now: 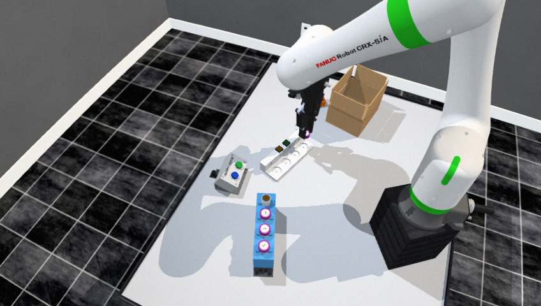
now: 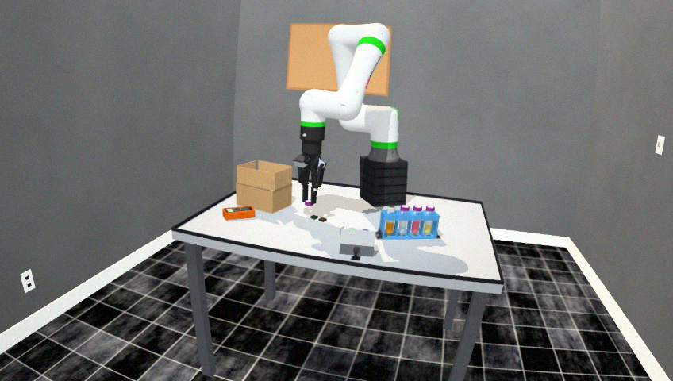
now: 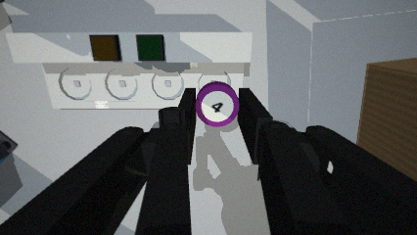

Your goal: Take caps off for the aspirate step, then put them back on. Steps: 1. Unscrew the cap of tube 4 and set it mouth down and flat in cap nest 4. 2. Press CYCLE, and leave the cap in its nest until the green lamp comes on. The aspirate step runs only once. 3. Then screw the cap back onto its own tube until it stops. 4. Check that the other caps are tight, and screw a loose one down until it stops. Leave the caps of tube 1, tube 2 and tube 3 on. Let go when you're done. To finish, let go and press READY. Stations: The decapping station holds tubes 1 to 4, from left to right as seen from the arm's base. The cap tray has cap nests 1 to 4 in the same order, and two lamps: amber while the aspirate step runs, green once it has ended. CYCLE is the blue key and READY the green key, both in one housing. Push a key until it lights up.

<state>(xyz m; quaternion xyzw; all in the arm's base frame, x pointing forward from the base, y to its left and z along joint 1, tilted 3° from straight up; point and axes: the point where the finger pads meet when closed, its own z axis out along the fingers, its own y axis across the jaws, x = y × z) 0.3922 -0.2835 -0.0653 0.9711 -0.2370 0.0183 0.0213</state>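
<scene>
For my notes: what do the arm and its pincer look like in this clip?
The arm is glossy white with rounded joints and bright green bands, plus a green slot-shaped mark near its foot. "FANUC" in red and "Robot CRX-5iA" in black run along one link. It stands on a black ribbed pedestal. The pincer is matte black with two long blocky fingers. No loose cables show.

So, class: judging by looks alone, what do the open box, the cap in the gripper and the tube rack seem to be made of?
Open box: corrugated cardboard, seemingly; matte brown, folded flaps.
Cap held in the gripper: probably moulded plastic; smooth purple ring, white top marked 4.
Tube rack: likely plastic; even, bright blue, matte, with windows showing coloured liquids.
</scene>
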